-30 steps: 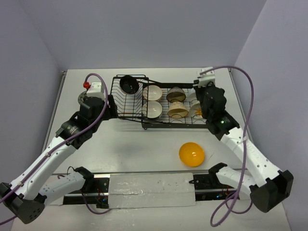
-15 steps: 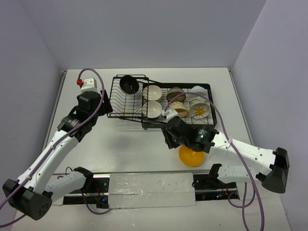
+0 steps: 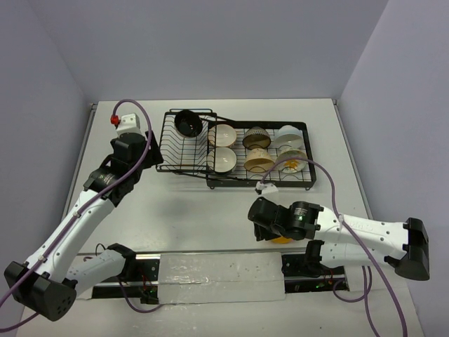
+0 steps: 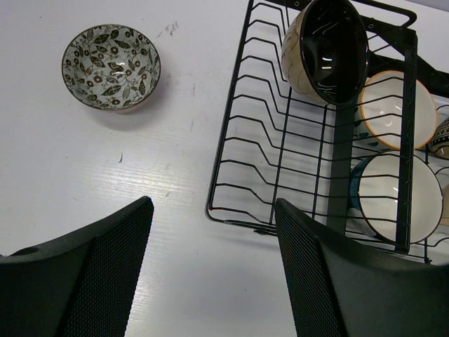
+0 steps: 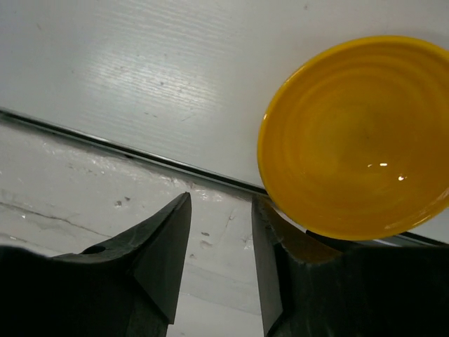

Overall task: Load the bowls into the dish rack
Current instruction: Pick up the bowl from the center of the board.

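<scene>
The black wire dish rack (image 3: 184, 151) stands mid-table with several bowls in it: a black bowl (image 3: 188, 123), white ones (image 3: 224, 160) and brown ones (image 3: 258, 162). In front of the rack, an orange-yellow bowl (image 5: 354, 137) lies near the table's front edge, mostly hidden under my right arm in the top view. My right gripper (image 5: 221, 210) is open just left of that bowl, with nothing between its fingers. My left gripper (image 4: 214, 232) is open over bare table beside the rack's (image 4: 280, 140) left end. A leaf-patterned bowl (image 4: 111, 67) sits on the table left of the rack.
A taped strip and the arm bases (image 3: 217, 270) run along the front edge, right under the right gripper. Grey walls close in the table on three sides. Purple cables (image 3: 319, 175) loop over the rack's right end.
My right arm swung from the rack's right end down to the yellow bowl at the front, and its jaws widened slightly. My left arm pulled back a little to the left.
</scene>
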{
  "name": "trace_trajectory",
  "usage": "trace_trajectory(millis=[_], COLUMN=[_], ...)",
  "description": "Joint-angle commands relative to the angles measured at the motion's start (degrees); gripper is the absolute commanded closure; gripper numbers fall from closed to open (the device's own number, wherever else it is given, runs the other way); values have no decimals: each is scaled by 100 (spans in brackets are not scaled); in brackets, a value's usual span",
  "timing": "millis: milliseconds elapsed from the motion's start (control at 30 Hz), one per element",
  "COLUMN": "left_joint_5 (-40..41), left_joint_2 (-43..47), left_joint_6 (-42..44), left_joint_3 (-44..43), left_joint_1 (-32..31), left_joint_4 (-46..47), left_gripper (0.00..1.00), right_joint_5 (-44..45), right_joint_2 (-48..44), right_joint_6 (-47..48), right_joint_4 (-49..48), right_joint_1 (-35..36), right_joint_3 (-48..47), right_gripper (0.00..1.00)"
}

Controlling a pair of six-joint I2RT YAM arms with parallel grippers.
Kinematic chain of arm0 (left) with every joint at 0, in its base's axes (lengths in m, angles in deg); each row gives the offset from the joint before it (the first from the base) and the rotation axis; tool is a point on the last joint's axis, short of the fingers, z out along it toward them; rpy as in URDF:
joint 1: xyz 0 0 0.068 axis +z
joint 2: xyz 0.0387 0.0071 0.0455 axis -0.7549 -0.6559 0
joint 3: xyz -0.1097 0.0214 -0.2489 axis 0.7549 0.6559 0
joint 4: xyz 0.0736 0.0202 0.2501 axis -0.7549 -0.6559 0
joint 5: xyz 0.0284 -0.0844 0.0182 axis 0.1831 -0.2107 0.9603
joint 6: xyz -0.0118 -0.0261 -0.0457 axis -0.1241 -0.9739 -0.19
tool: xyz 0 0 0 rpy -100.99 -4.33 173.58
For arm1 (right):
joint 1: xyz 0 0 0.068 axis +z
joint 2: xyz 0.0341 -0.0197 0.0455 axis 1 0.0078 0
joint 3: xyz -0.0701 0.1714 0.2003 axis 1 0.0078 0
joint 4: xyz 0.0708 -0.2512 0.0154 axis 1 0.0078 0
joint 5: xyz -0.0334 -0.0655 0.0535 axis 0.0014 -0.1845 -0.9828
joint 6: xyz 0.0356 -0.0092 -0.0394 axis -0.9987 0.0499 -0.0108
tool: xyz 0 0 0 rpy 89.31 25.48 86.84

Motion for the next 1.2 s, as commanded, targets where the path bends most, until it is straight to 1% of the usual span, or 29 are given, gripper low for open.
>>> trace_trajectory(millis=[0, 100, 300, 467, 667, 1000, 1167], left_joint_5=[-1, -18, -53, -18, -211, -229, -203], left_joint_2=[-45, -89, -80, -63, -80, -71, -63], left_joint_6=[-7, -6, 2, 20, 73, 117, 134], left_joint_3=[-12, -21, -3, 23, 41, 50, 59], left_joint_1=[27, 27, 27, 18, 1, -140, -210], left_joint_4=[124, 106, 115, 124, 141, 141, 159], left_gripper=[25, 25, 25, 25, 25, 25, 25], right_joint_5=[494, 556, 346, 345, 372, 381, 442], right_joint_2=[-187, -143, -3, 156, 182, 630, 569], right_joint_6=[-561, -597, -562, -588, -421, -491, -605], right_joint_4=[283, 328, -138, -332, -437, -551, -490], right_joint_1=[51, 51, -2, -28, -230, -327, -327], right_joint_3=[42, 112, 473, 605, 693, 737, 781], right_gripper=[51, 48, 44, 43, 43, 50, 64])
